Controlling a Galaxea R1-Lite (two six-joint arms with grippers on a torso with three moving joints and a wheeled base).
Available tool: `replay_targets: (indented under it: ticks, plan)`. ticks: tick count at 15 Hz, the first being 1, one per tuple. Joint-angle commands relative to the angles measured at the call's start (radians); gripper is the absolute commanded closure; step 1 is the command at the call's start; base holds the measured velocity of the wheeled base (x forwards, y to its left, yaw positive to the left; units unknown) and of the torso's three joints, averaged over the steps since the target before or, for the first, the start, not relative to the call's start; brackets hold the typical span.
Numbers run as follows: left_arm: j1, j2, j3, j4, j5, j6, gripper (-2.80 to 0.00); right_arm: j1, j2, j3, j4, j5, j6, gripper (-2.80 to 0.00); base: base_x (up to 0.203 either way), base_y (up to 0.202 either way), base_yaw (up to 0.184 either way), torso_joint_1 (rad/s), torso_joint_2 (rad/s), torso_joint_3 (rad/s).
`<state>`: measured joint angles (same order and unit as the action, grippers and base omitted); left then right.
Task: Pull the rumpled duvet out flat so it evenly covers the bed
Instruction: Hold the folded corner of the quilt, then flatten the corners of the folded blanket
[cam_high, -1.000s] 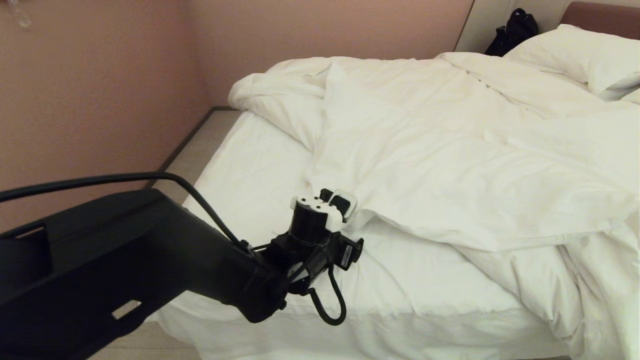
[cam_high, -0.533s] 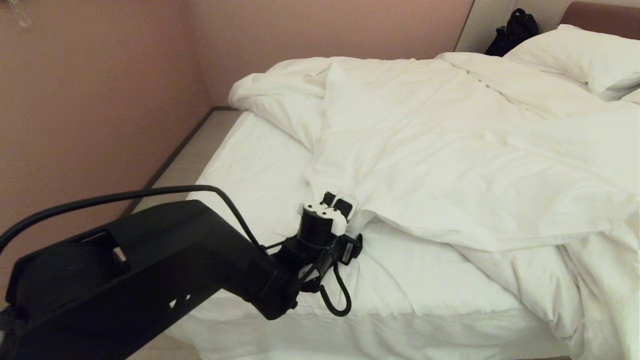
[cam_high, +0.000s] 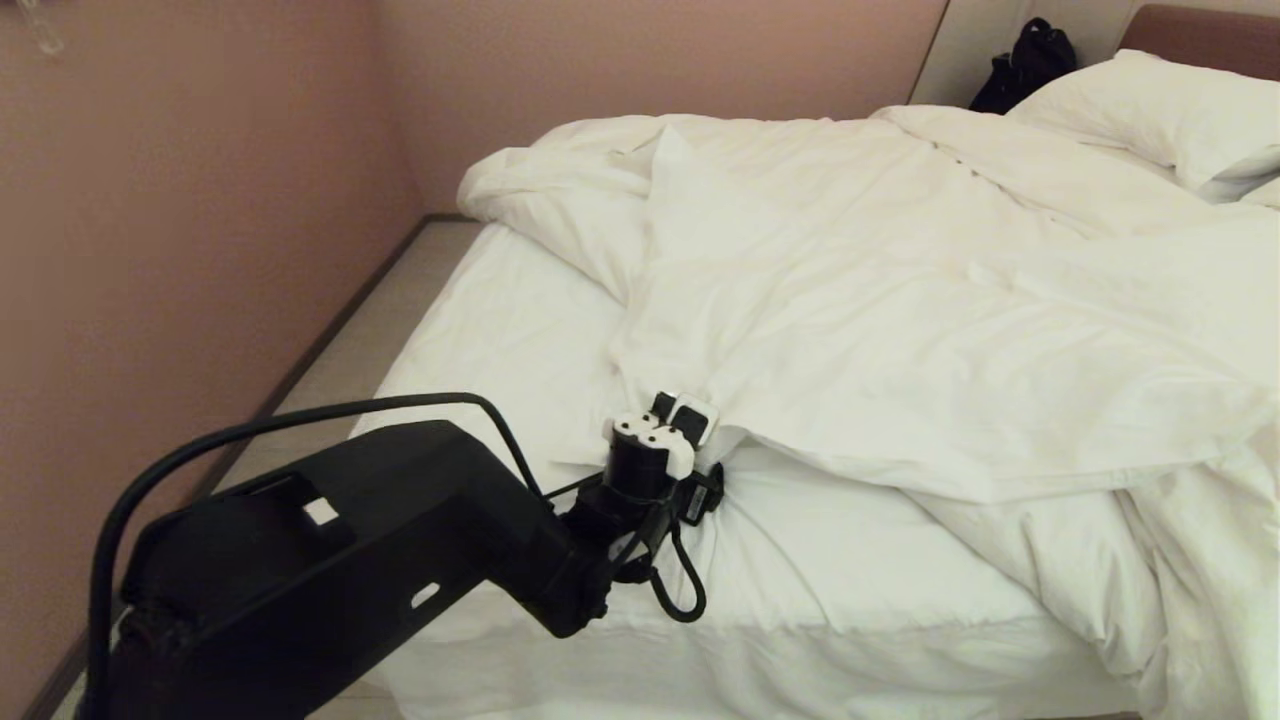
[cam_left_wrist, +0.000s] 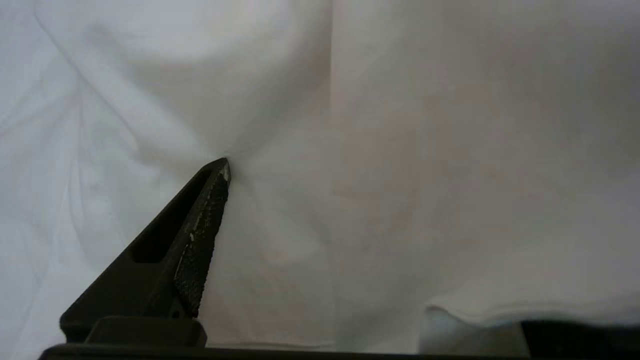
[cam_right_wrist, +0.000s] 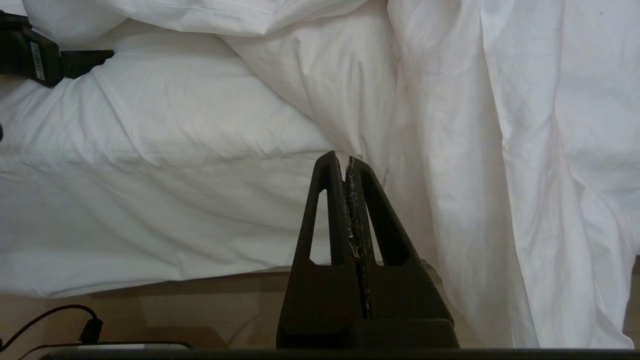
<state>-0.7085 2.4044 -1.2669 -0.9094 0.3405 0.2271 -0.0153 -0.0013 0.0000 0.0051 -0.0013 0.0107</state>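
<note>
White cotton fills nearly everything: the duvet (cam_high: 900, 300) lies bunched toward the far and right side of the bed (cam_high: 520, 330), one edge hanging off the near right corner, while the near left stretch of fitted sheet (cam_high: 500, 350) is bare. Over the last second the left arm has dropped and reached further in, so the left gripper (cam_high: 690, 425) now sits lower and right at the duvet's folded near edge. Its jaws have spread to about their widest; in the wrist view one dark finger (cam_left_wrist: 200, 225) presses its tip into the cloth, and the other seems to be tucked under the fold, though that part is hard to make out. Nothing is pinched yet, so this looks like the set-up for a grab, with closing on the edge the likely next step before pulling toward the bare corner. The right gripper (cam_right_wrist: 346, 210) hangs parked off the foot of the bed, fingers pressed together and empty.
</note>
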Motion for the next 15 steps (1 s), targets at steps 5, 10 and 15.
replay_targets:
  ticks: [5, 10, 15]
  plan:
    - [0.014, 0.061, -0.079, -0.021, 0.064, 0.008, -2.8, 0.0, 0.001, 0.0, -0.001, 0.0, 0.0, 0.0, 0.0, 0.0, 0.0, 0.0, 0.0, 0.0]
    - [0.014, 0.059, -0.048, -0.155, 0.103, 0.087, -2.8, 0.0, 0.001, 0.0, -0.001, 0.001, 0.0, 0.0, 0.0, 0.0, 0.0, 0.0, 0.0, 0.0]
    - [0.012, 0.039, 0.009, -0.22, 0.103, 0.091, 0.0, 0.0, 0.001, 0.0, 0.0, 0.001, 0.0, 0.0, 0.0, 0.0, 0.0, 0.0, 0.0, 0.0]
